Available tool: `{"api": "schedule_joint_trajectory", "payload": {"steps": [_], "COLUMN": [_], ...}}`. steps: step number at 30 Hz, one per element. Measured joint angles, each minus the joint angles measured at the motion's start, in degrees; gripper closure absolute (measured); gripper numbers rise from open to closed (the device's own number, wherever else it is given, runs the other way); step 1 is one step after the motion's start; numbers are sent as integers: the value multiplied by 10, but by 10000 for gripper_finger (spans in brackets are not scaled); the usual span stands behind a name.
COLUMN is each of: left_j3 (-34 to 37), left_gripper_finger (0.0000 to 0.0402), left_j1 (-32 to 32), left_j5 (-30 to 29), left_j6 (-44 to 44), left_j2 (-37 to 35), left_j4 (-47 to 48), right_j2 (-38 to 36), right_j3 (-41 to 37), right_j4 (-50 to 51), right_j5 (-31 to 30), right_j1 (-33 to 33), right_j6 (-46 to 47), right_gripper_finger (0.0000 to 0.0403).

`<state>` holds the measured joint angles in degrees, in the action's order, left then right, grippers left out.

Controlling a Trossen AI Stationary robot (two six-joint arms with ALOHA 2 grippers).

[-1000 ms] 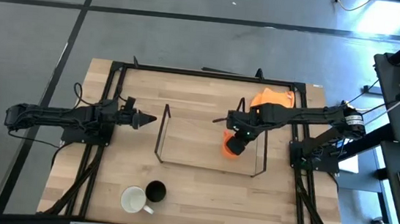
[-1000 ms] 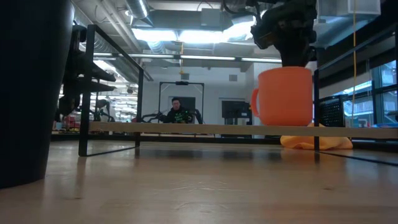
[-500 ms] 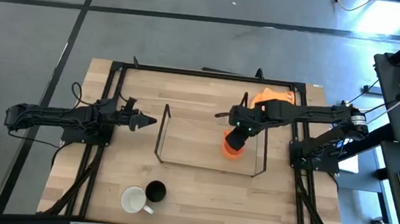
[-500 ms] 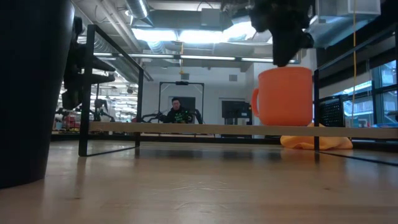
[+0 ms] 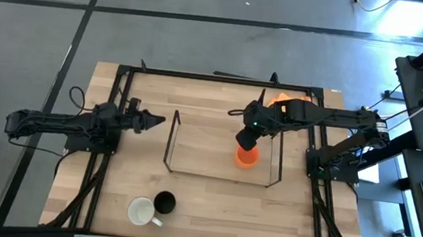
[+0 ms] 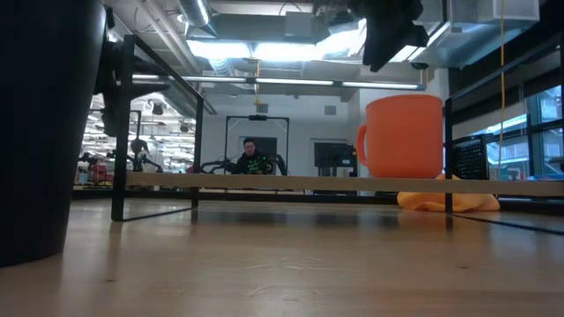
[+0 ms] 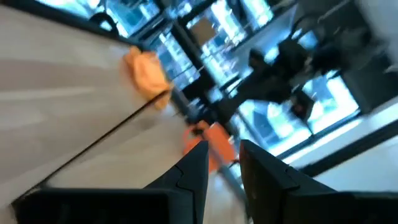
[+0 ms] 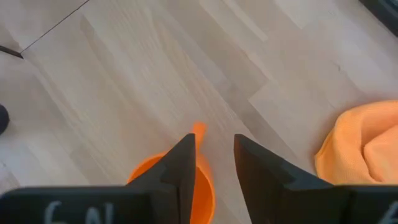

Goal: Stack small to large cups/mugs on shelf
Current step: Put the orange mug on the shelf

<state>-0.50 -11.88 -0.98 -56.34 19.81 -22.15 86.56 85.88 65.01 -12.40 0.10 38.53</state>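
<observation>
Wooden table (image 5: pixel 212 189), orange mug (image 5: pixel 246 156) on shelf (image 5: pixel 220 176), right gripper (image 5: pixel 245 140) above.

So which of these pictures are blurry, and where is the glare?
The left wrist view is smeared, the orange mug only a blur; in the low view the ceiling lights glare and the black cup looms dark and soft; the high view is crisp.

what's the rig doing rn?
Orange mug stands on the wire shelf, at its right end. The right gripper hangs just above the mug, fingers open, holding nothing. The left gripper waits beside the shelf's left end, empty. White mug and black mug sit on the table, not yet shelved.
</observation>
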Motion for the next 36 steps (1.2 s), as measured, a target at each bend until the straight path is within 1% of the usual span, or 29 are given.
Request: {"api": "schedule_joint_trajectory", "payload": {"steps": [3,6,8,12,14,16,19,22,23,27,29,31,33,36], "left_j3": [-7,-55,-110,-247,-314,-373,-440,-485,-497,-539,-559,-577,-594,-614], "left_gripper_finger": [317,317,320,345,367,390,397,400,400,401,401,401,401,401], "left_j1": [0,0,0,0,0,0,0,-4,-9,-48,-68,-81,-90,-100], "left_j5": [-2,-2,-1,26,33,41,54,71,79,141,176,199,213,220], "left_j6": [-13,14,48,135,177,216,270,313,324,354,361,367,375,389], "left_j2": [0,0,0,28,61,101,171,252,278,382,427,464,489,503], "left_j4": [-34,-23,17,181,258,309,358,366,367,368,368,369,367,365], "right_j2": [0,0,0,0,0,0,0,-1,-1,-2,-2,-1,1,3], "right_j3": [0,0,0,0,0,0,0,0,0,0,0,0,0,0], "right_j4": [0,0,0,0,0,0,6,22,25,33,32,30,30,30], "right_j5": [0,4,9,19,20,20,30,30,30,30,30,30,31,41], "right_j1": [0,0,0,0,0,0,0,0,0,0,0,0,-5,-14], "right_j6": [2,5,18,32,32,32,32,34,35,71,89,105,116,123], "right_gripper_finger": [291,291,291,291,291,294,323,379,391,392,397,398,397,399]}}
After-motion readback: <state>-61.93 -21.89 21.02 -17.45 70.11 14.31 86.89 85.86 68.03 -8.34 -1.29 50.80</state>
